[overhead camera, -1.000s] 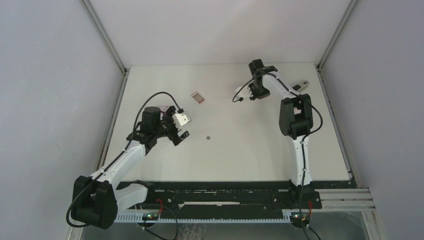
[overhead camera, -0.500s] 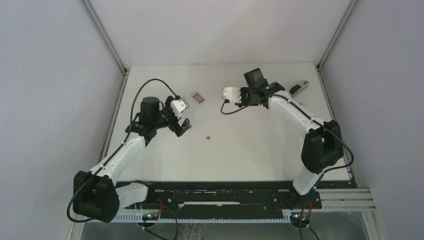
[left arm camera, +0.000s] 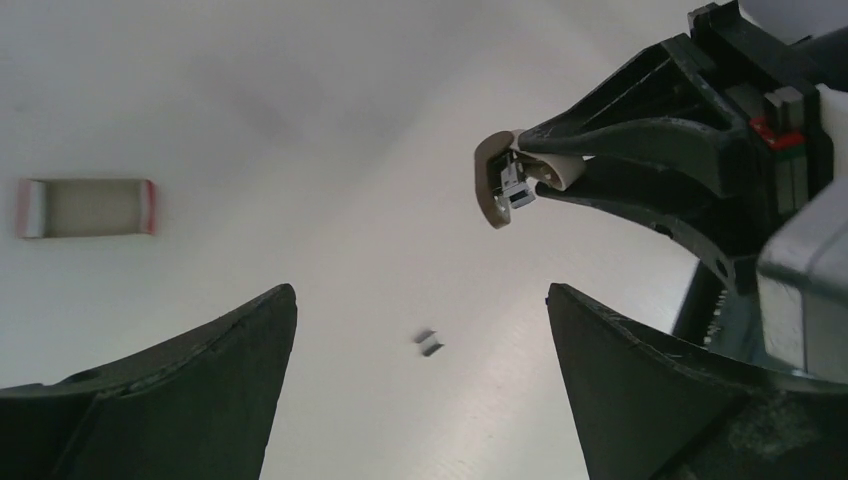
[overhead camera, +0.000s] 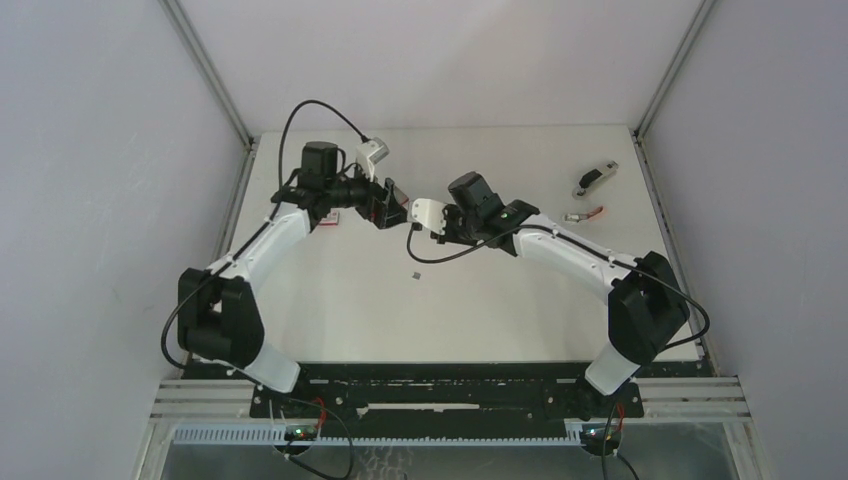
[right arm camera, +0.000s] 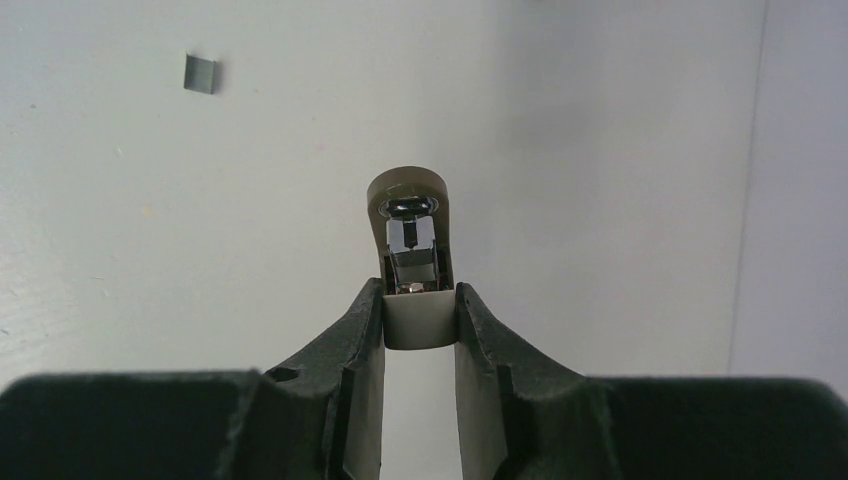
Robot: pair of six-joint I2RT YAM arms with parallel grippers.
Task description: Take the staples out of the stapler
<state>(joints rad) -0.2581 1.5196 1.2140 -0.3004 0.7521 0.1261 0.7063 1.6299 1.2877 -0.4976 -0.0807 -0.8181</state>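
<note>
Staples (left arm camera: 428, 343) lay lower centre of the left wrist view, framed by the wide-spread left gripper (left arm camera: 420, 295), the nearer one. Upper right, the right gripper (left arm camera: 530, 165) pinched the stapler (left arm camera: 497, 190), nose pointing left.

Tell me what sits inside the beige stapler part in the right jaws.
A small silver-and-black metal block shows in the open channel of the rounded beige stapler part. The right jaws cover its rear end.

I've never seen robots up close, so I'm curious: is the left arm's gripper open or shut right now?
Open. In the left wrist view, the left gripper's two black fingers stand wide apart, with nothing held between them.
</note>
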